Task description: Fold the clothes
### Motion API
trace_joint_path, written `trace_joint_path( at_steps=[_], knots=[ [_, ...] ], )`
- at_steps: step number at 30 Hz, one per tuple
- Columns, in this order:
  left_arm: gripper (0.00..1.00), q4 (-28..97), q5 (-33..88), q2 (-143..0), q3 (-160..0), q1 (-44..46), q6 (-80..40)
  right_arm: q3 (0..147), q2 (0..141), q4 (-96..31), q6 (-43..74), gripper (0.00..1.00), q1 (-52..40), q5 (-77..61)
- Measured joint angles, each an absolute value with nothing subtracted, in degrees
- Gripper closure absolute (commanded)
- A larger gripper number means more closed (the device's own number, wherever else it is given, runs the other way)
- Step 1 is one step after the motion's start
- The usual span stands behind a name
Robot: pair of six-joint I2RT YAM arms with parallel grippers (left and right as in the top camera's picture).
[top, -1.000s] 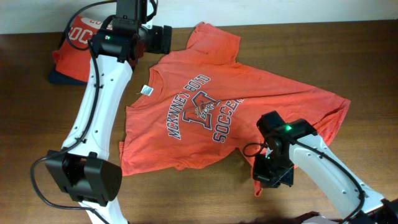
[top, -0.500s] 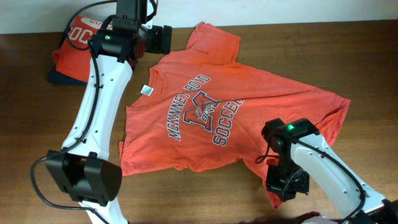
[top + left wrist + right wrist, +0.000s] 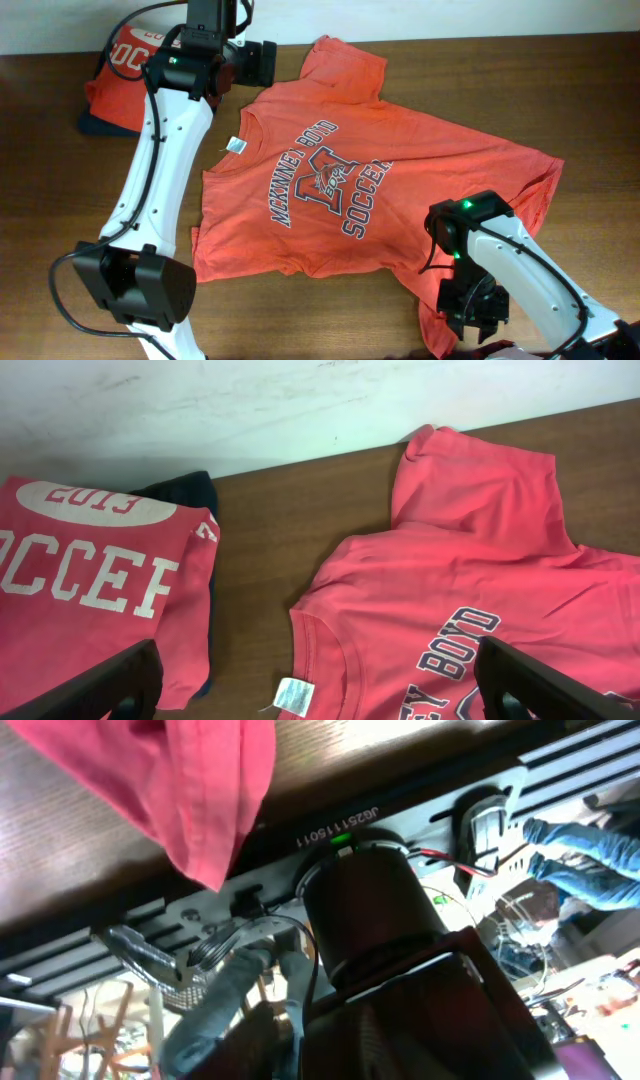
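Note:
An orange-red T-shirt (image 3: 300,230) with navy-and-white "SOCCER" lettering lies face up across the table, its white neck tag (image 3: 235,146) to the left. My right gripper (image 3: 470,312) is at the front edge, opening at the shirt's lower hem corner, which is drawn out toward the front. A flap of that cloth (image 3: 190,790) hangs in the right wrist view, where the fingers are hidden. My left gripper (image 3: 262,60) hovers open above the collar at the back; the left wrist view shows its open fingers (image 3: 318,650) over the shirt (image 3: 470,590) and tag (image 3: 293,695).
A second folded orange-red shirt (image 3: 125,60) with white "SOCCER" lettering sits at the back left on a navy garment (image 3: 100,125); both show in the left wrist view (image 3: 80,580) (image 3: 195,490). A white wall (image 3: 300,400) runs behind the table. The right arm's base (image 3: 370,890) is below the front edge.
My right gripper has moved toward the front edge and pulled the shirt's lower corner with it, stretching that hem out. The left arm has not moved.

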State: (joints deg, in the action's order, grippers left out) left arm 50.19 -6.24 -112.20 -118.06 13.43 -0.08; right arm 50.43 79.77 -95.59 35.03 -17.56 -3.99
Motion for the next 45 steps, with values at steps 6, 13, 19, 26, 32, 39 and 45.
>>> trace_joint_path(
  at_steps=[6,13,19,26,32,39,45],
  knots=[
    [0.01,50.22,-6.22,-112.20,-118.06,13.43,-0.08,55.88,79.77,-94.48,33.65,0.40,-17.23,-4.34],
    [0.01,50.30,-6.22,-112.20,-118.06,13.43,-0.08,81.41,82.11,-92.55,28.18,0.25,-8.58,-3.31],
    [0.01,50.26,-6.24,-112.20,-118.04,13.43,-0.08,99.77,93.32,-92.49,20.95,0.27,3.84,-2.59],
    [0.01,50.26,-6.24,-112.20,-118.04,13.43,-0.10,110.83,114.30,-80.93,14.41,0.69,5.91,-3.29],
    [0.01,50.30,-6.24,-112.20,-118.02,13.43,-0.10,111.55,129.36,-68.95,12.95,0.96,4.27,-5.21],
    [0.01,50.33,-6.24,-112.20,-118.02,13.43,-0.08,111.55,132.40,-68.84,12.62,0.96,0.71,-5.19],
    [0.01,50.33,-6.24,-112.20,-118.02,13.43,-0.10,111.53,132.40,-69.36,13.54,0.96,-1.65,-2.94]
  ],
)
